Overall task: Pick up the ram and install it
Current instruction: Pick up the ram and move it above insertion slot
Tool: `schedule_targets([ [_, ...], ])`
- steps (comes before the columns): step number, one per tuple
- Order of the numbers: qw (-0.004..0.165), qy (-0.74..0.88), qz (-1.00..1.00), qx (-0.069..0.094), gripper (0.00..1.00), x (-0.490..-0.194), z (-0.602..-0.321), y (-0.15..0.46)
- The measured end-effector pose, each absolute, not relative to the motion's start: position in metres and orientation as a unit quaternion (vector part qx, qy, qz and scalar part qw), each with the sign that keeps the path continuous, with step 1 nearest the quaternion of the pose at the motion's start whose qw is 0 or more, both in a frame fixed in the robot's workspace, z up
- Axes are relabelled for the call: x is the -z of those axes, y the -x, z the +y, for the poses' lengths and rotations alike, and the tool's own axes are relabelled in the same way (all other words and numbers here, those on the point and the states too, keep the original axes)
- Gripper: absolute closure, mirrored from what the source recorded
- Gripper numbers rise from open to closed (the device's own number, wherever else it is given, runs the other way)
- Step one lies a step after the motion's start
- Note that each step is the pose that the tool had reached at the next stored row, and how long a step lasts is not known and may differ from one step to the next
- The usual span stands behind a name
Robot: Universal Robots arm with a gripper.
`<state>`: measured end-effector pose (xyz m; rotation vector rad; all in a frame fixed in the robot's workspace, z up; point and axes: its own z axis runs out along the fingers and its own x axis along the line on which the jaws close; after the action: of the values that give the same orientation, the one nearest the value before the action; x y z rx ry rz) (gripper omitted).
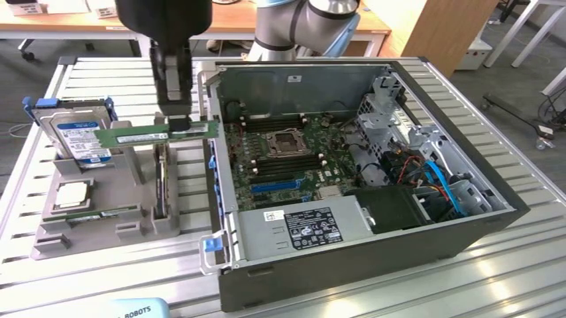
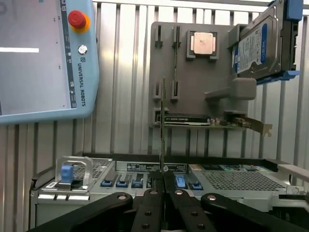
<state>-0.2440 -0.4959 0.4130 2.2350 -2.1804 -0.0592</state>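
Note:
The ram (image 1: pixel 142 135) is a long green stick with a white label, held level in the air above the grey holder tray (image 1: pixel 89 235). It hangs just outside the open computer case's (image 1: pixel 354 278) wall on the exterior view's left. My gripper (image 1: pixel 179 124) is shut on its upper edge from above. In the wrist view the ram (image 2: pixel 162 130) shows edge-on as a thin strip rising from between the black fingers (image 2: pixel 149 195). A second, similar stick (image 1: pixel 160 180) stands on edge in a slot of the tray. The motherboard's memory slots (image 1: pixel 270 123) lie beside the processor socket (image 1: pixel 285 142).
On the tray sit a blue-labelled hard drive (image 1: pixel 81 136), a square silver processor (image 1: pixel 71 194) and a flat card (image 1: pixel 99 213). A teach pendant (image 2: pixel 43 58) lies by the table's near edge. Inside the case are a power supply (image 1: pixel 301 228), drive cage (image 1: pixel 389 116) and cables (image 1: pixel 438 179).

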Motion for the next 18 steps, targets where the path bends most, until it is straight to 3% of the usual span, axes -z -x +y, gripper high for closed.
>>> schedule_targets([
  [18,0.009,-0.716,-0.698,0.019,0.88,-0.413,-0.496,0.170],
])
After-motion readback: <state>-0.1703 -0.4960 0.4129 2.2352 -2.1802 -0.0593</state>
